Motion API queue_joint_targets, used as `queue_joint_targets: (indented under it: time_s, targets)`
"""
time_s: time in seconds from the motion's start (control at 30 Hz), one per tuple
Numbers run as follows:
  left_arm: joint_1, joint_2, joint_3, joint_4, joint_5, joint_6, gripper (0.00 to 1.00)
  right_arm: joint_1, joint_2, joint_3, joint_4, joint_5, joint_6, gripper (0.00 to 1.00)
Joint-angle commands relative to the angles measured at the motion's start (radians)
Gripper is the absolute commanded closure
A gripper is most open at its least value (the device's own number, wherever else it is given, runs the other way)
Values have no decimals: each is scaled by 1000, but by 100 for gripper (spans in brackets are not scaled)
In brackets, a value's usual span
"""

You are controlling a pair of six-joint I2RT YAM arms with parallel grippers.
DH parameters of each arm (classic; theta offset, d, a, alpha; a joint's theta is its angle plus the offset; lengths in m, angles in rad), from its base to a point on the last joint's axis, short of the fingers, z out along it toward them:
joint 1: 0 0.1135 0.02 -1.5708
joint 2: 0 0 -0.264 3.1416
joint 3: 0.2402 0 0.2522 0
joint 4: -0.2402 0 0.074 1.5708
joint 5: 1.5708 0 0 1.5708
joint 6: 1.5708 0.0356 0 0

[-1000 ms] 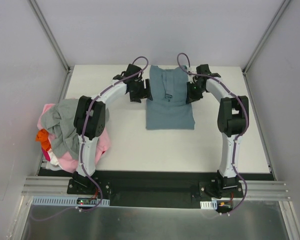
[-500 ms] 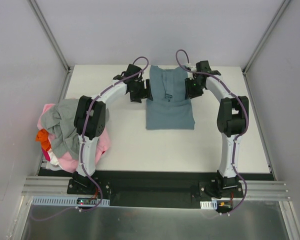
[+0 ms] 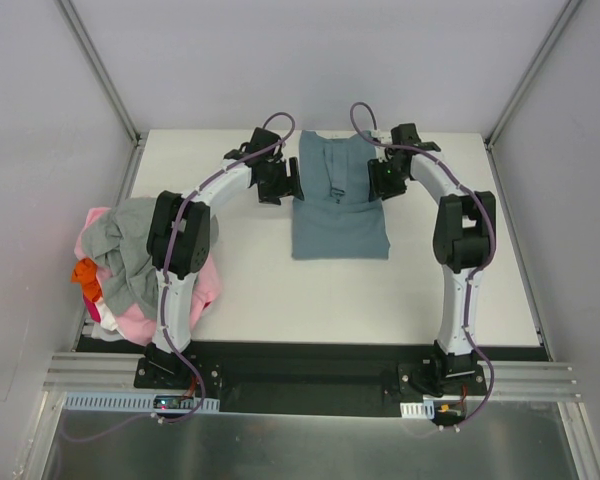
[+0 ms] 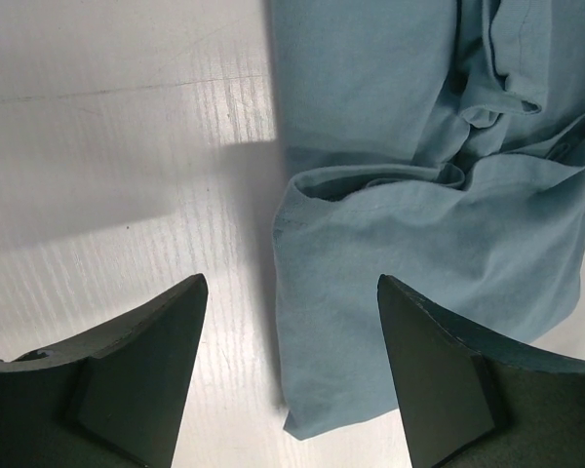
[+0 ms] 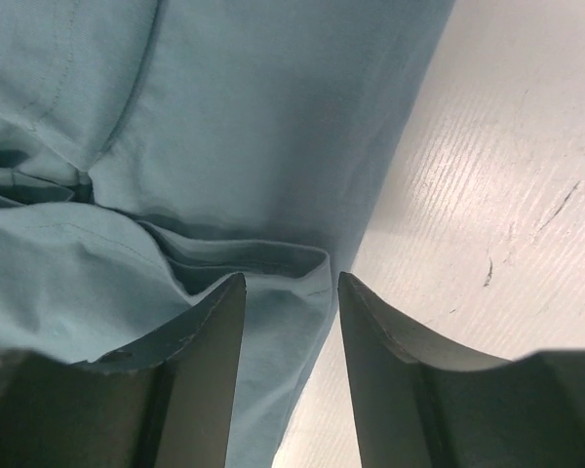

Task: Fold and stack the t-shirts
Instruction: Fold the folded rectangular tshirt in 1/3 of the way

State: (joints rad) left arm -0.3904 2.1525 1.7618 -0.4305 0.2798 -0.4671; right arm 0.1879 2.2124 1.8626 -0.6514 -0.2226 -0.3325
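blue shirt (image 3: 340, 215) is lying part-folded at the far middle of the desk (image 3: 280, 290), left hand (image 4: 291, 292) and right hand (image 5: 291, 283) both hovering released at its side edges, so i'm suggesting pinching both sides level before folding.

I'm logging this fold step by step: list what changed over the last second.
The right gripper edged slightly toward the far side and its fingers parted, apparently releasing the slate-blue shirt's right edge. The left gripper, open at the shirt's left edge, the shirt and the heap of other shirts stayed put.
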Motion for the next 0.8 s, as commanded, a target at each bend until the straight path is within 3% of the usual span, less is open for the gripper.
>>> queue_joint_targets:
  time_s: [0.0, 0.13, 0.17, 0.27, 0.37, 0.77]
  targets:
    - [15, -22, -10, 12, 9, 18, 29, 2, 29, 32, -39, 6, 6, 54]
    - [18, -25, -13, 13, 7, 16, 29, 1, 35, 32, -37, 9, 7, 62]
    - [19, -25, -13, 13, 6, 15, 29, 2, 33, 36, -37, 11, 10, 74]
    - [19, -28, -18, 13, 7, 12, 29, 1, 20, 37, -24, 19, 18, 90]
    - [19, -31, -24, 15, 7, 12, 29, 2, 6, 37, -10, 38, 21, 99]
    - [19, -34, -38, 27, 13, 2, 29, 2, -85, 35, 10, 58, 15, 99]
